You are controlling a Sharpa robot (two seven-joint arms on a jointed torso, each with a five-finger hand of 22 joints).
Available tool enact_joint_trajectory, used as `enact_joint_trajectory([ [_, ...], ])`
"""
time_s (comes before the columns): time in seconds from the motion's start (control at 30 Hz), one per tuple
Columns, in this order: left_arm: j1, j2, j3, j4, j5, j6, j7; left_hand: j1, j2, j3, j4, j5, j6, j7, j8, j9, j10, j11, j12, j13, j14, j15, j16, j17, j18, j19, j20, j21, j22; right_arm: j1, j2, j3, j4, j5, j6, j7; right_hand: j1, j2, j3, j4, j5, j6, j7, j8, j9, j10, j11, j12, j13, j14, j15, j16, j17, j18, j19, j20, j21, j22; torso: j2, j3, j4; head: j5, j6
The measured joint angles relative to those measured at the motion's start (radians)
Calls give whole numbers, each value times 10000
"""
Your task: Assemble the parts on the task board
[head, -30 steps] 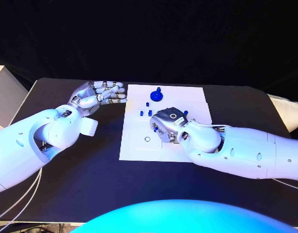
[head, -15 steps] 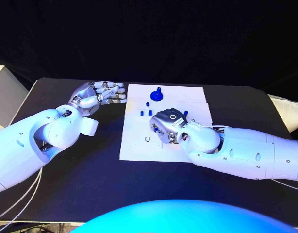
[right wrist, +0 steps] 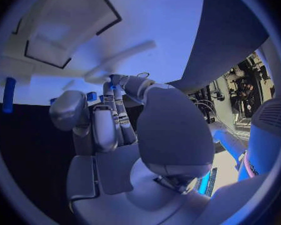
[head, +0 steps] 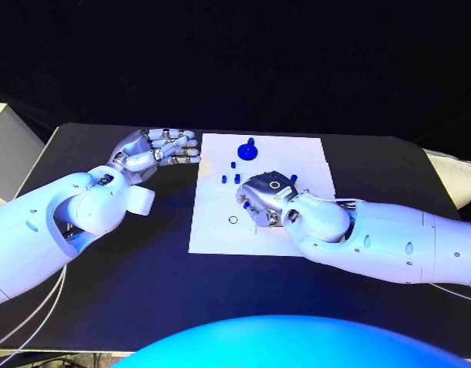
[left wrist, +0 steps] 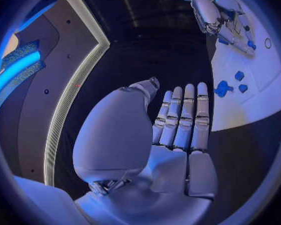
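My right hand rests on the white rectangular task board, fingers curled, grip unclear. Small blue plastic parts sit just beyond them. Left hand beside the board, fingers straight, empty.

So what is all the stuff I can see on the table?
table: one, black, under everything
task board: one, white, middle of the table
large part: one, blue, far end of the board
small parts: a few, blue, on the board between the large part and the right hand
ring: one, dark, on the board's near left
left hand: one, silver, beside the board's left edge, holding nothing
right hand: one, silver, over the board's middle; whether it holds a part cannot be told
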Motion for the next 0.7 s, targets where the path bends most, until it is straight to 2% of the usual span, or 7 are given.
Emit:
enact_joint_trajectory([
  [0.03, -1, 0, 0, -3, 0, 0, -1, 0, 0, 0, 0, 0, 0, 0, 0, 0, 0, 0, 0, 0, 0, 0, 0, 0, 1, 0, 0, 0, 0, -18, -11, -11, 0, 14, -9, 11, -44, -52, -122, 10, -66, -116, 4, -67, -28, -186, 24, -3, -55, -5, 5, -95, -173, 18, -76, 10, -200, -187, 0, 1, 0, -2, 0],
  [0.1, -2, 0, 0, -8, 0, 1, -4, 0, 0, 0, 0, 0, 0, 0, 0, 0, 0, 0, 0, 0, 0, 0, 0, 0, 0, 0, 0, 0, -2, -40, -38, -24, 0, 47, -41, 38, 42, -138, -618, 3, -153, -430, 0, -258, -99, -716, 60, -12, -93, -133, 88, -491, -838, 250, -362, 42, -1059, -979, -1, 2, 0, -12, 0],
  [0.2, -2, 0, 0, -14, 0, 3, -8, 0, 0, 0, 0, 0, 0, 0, 0, 0, 0, 0, 0, 0, 0, 0, 0, -1, 0, 0, 0, 0, -9, -31, -63, -13, 0, 68, -119, 53, 166, -163, -1140, 68, -188, -716, -67, -471, -184, -1063, 68, 39, -93, -230, 79, -736, -1254, 251, -453, 60, -1596, -1456, -2, 2, 0, -19, -1],
  [0.27, -3, 0, 0, -18, 0, 4, -10, 0, 0, 0, 0, 0, 0, 0, 0, 1, 0, 0, 0, 0, 0, 0, 0, -1, 0, 0, 0, 0, -9, -26, -79, -10, 5, 85, -178, 61, 322, -102, -1417, 123, -206, -841, -161, -567, -223, -1224, 80, 116, -94, -317, 99, -858, -1477, 249, -534, 77, -1908, -1730, -3, 1, 0, -26, -1],
  [0.3, -4, 0, 0, -18, 0, 5, -11, 0, 0, 0, 0, 0, 0, 0, 0, 1, 0, 0, 0, 0, 0, 0, 0, -1, 0, 0, 0, 0, -9, -26, -87, -10, 6, 93, -199, 63, 358, -66, -1529, 152, -206, -879, -157, -597, -236, -1276, 99, 142, -94, -325, 107, -877, -1539, 249, -534, 77, -2011, -1813, -3, 2, 0, -28, 0],
  [0.33, -4, 0, 0, -19, 0, 6, -13, 0, 0, 0, 0, 0, 0, 0, 0, 0, 0, 0, 0, 0, 0, 0, 0, -1, 0, 0, 0, 0, -9, -26, -99, -10, 6, 101, -229, 64, 460, -48, -1682, 194, -206, -931, -104, -627, -253, -1366, 108, 145, -94, -325, 107, -918, -1620, 392, -534, 77, -2145, -1932, -3, 1, 1, -34, 0],
  [0.7, -9, -3, 0, -32, 0, 15, -23, 0, 0, 0, 0, 0, 0, 0, 0, 1, 0, 0, -1, 0, 0, 0, 1, -2, 1, -1, 0, 0, -9, -26, -232, -9, 23, 126, -390, 32, 735, 37, -2254, 414, -243, -954, -79, -674, -296, -1649, 122, 293, -93, -360, 143, -971, -1808, 396, -533, 77, -2471, -2210, 4, 4, 4, -51, 0],
])
